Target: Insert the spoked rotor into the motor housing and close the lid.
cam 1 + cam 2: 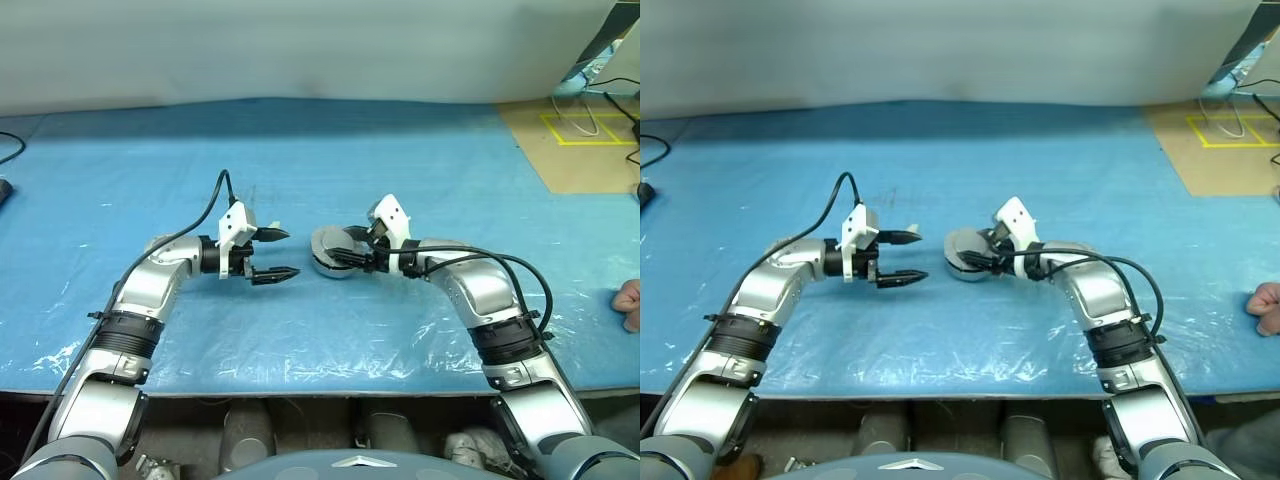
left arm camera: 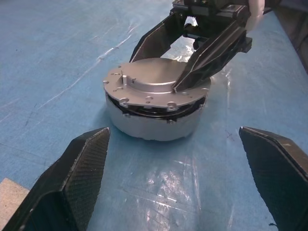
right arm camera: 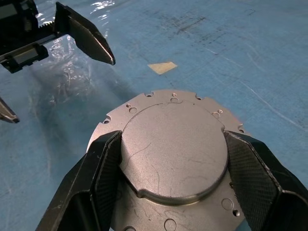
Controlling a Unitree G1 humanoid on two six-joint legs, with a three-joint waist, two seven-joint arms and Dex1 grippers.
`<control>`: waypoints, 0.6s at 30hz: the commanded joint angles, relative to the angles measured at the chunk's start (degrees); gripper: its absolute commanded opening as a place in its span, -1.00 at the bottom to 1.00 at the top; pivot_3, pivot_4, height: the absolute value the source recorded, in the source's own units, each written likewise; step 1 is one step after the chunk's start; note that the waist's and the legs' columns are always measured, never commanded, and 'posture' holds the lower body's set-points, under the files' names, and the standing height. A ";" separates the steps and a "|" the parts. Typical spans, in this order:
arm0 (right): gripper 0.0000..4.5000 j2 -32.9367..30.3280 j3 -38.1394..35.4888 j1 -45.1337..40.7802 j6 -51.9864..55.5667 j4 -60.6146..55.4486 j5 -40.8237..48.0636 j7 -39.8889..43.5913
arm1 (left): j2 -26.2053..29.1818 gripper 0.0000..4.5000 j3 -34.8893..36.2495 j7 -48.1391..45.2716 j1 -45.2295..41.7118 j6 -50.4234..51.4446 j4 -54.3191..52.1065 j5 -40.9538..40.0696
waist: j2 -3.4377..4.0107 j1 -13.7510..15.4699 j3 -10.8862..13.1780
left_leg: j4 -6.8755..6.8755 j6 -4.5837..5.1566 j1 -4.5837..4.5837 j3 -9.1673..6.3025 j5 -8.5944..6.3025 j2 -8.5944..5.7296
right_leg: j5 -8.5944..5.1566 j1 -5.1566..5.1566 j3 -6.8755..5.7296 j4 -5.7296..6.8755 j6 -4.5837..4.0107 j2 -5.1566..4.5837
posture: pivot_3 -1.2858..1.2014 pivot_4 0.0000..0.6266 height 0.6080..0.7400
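Here the lid (image 2: 156, 85) sits on the motor housing (image 2: 154, 122) mid-bench, slightly cocked. Our right end effector (image 3: 168, 159) pinches the lid's raised centre from the near-right. Our left end effector (image 1: 272, 254), spread and empty, faces the housing from the left, just apart.

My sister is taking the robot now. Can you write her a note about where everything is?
Left pincer: open, holding nothing, beside the housing and aimed at it.
Right pincer: fingers straddle the raised centre of the lid; whether they squeeze it is unclear.
Housing: upright on the blue table, lid on top.
Rotor: cannot be seen, likely inside.
Done: lid set on the housing.
Left: a dark gap shows under the lid's rim in the left wrist view, so check that it sits fully down, then let go.
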 commanded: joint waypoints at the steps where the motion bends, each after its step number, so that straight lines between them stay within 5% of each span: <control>1: 0.32 -0.79 2.32 0.97 -2.37 1.69 -2.71 0.15 | 0.10 1.00 0.48 -0.24 -0.63 -0.80 -0.90 -0.23 | 0.00 -0.01 0.00 | 0.02 0.00 0.00 0.00 0.00 0.00 | 0.00 0.00 0.00 0.00 0.00 0.00 | 0.03 -0.52 1.00; 18: 0.32 -0.34 3.44 3.34 -2.77 4.24 -2.96 1.65 | -0.46 1.00 0.44 -0.04 -1.87 -1.55 0.62 0.14 | 0.00 0.06 0.00 | 0.29 0.00 0.19 -0.04 0.00 0.04 | -0.12 0.32 0.00 0.05 -0.22 -0.01 | 0.03 -0.52 1.00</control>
